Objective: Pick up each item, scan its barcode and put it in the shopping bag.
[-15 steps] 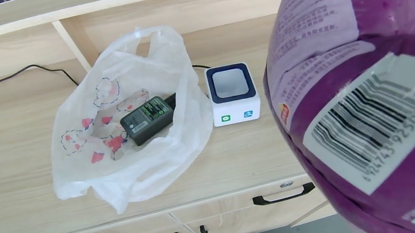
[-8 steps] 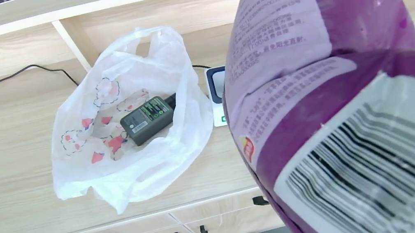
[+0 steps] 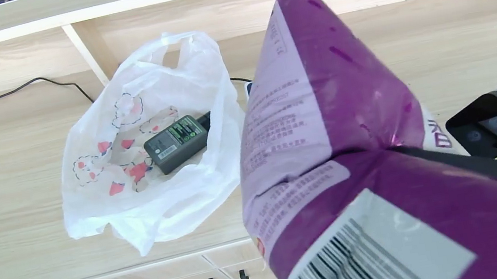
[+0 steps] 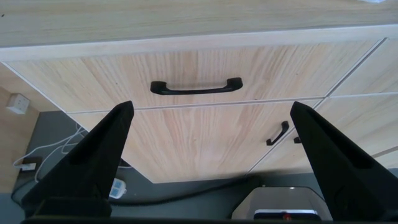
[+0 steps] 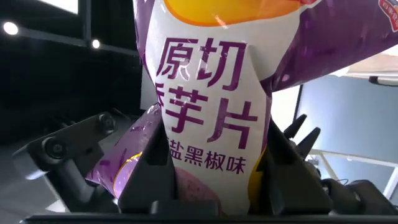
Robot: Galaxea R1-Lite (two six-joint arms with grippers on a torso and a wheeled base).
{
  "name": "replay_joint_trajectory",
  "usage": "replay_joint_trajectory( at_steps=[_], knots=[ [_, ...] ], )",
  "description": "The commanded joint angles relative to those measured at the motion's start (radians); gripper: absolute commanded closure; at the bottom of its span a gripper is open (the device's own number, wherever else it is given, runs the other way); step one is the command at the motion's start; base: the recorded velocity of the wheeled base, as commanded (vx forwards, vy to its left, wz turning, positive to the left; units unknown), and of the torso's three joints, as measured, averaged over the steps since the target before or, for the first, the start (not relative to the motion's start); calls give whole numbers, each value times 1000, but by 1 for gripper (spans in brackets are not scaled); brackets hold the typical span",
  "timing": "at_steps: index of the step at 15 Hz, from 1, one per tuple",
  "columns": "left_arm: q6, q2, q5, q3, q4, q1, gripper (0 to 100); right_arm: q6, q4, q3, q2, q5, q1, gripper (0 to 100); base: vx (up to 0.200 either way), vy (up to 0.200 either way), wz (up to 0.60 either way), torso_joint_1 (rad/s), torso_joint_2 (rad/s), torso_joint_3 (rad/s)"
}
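Light wooden table carries a white plastic shopping bag holding a black power adapter. Right gripper clamps a purple crisp packet aloft beside it; left gripper gapes wide, empty.

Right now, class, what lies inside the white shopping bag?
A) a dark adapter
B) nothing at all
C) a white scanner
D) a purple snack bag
A: the adapter lies in the open bag, while the snack bag is clamped in the right tool, outside the bag.
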Motion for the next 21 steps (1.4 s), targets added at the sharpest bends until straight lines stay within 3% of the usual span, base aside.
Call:
replay_joint_trajectory(
  at_steps=[1,3,10,17,18,21],
  knots=[
    [0,0,0,0,-1,0,0,13,-5,-29,82,-1,-8,100,0,0,0,0,0,0],
    [0,2,0,0,-1,0,0,105,-5,-37,65,0,-8,100,0,0,0,0,0,0],
    [2,0,0,0,-1,0,0,228,-5,-37,25,-1,-14,100,0,0,0,0,0,0],
    [0,2,0,0,-1,0,0,236,-5,-22,12,-1,-65,100,0,0,0,0,0,0],
    [0,2,0,0,-1,0,0,227,-5,-22,24,0,-85,100,0,0,0,0,0,0],
    [2,2,0,0,-1,0,0,-146,-5,12,71,-6,-230,100,0,0,0,0,0,0]
  ],
)
